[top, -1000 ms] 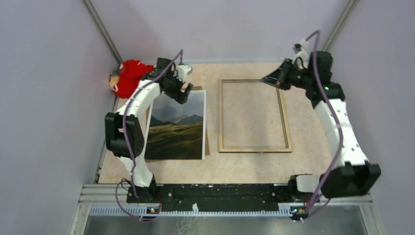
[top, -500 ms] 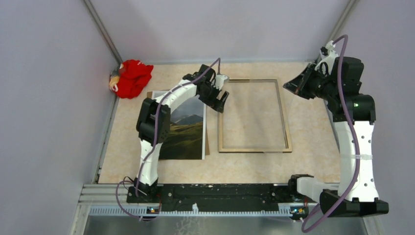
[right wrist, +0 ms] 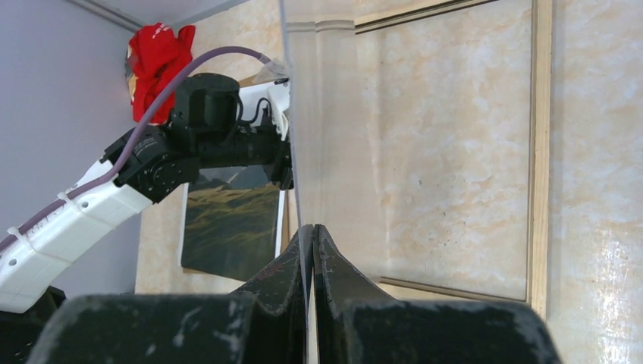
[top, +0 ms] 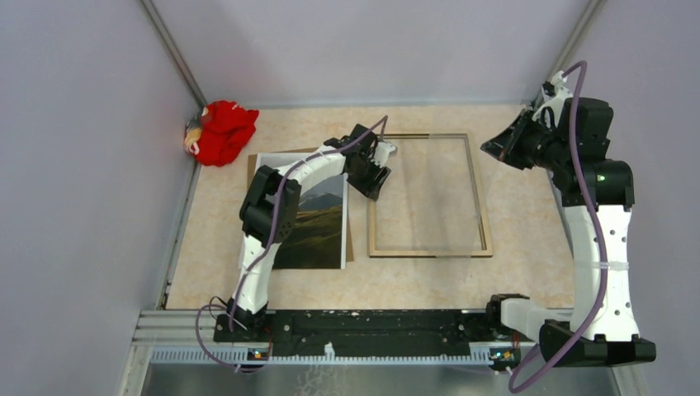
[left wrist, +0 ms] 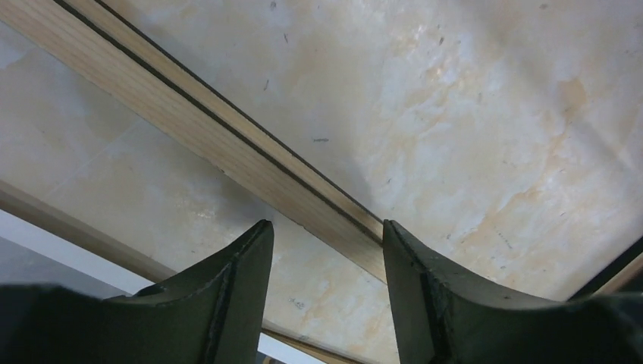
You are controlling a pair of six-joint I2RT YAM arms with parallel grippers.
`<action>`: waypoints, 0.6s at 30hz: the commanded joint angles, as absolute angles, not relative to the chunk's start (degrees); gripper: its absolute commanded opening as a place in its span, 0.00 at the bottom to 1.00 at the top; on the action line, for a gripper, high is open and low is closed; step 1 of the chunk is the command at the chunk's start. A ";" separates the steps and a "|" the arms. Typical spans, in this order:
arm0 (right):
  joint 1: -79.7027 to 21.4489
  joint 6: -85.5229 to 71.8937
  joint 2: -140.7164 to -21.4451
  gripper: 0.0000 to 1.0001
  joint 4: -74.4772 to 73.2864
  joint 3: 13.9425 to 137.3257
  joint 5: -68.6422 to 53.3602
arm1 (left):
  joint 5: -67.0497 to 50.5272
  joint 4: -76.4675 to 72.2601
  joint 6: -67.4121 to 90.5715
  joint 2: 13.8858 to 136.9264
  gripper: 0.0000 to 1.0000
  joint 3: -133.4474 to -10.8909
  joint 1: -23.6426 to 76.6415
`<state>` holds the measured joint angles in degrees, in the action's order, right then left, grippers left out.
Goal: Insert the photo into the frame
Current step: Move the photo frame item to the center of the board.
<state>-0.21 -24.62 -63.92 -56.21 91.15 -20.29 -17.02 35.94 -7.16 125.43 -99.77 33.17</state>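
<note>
Currently, frame (top: 429, 250) lies tan back up, photo (top: 309, 227) face up just left of it. Left gripper (left wrist: 324, 227): jaws spread, empty, over frame's left rail. Right gripper (right wrist: 312, 229): pinched on clear pane (right wrist: 322, 114).

left arm (top: 250, 276), right arm (top: 605, 247): white links, black joints | purple cables (right wrist: 220, 51) along each | left hand (left wrist: 326, 236), right hand (right wrist: 312, 232): black tapered fingers (left wrist: 425, 280)

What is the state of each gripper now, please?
The left gripper is open, holding nothing, above the frame rail.
The right gripper is shut on the clear pane.
</note>
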 commanded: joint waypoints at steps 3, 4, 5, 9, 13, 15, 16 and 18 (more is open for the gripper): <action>-0.18 -26.21 -63.97 0.00 -52.09 90.65 -21.80 | -10.33 34.25 -11.91 124.39 0.51 -95.49 33.49; -0.18 -26.46 -64.03 0.00 -51.65 90.31 -22.18 | -9.67 33.88 -12.40 124.01 0.50 -94.63 33.49; -0.22 -26.72 -64.07 0.00 -51.15 89.93 -22.63 | -8.94 33.58 -12.91 123.53 0.50 -93.66 33.49; -0.20 -27.99 -64.32 0.00 -48.94 88.57 -24.43 | -6.02 32.56 -14.26 121.32 0.49 -90.22 33.44; -0.18 -29.41 -64.59 0.00 -46.42 86.55 -26.21 | -4.47 31.37 -15.88 118.76 0.48 -86.09 33.39; -0.22 -29.97 -64.59 0.00 -45.21 85.49 -26.83 | -3.67 31.11 -16.24 117.84 0.48 -84.68 33.33; -0.18 -30.23 -64.55 0.00 -44.63 84.83 -27.07 | -3.67 31.09 -16.41 117.47 0.48 -84.14 33.33; -0.18 -30.78 -64.75 0.00 -43.74 83.70 -27.61 | -3.66 31.15 -16.40 116.75 0.48 -83.41 33.31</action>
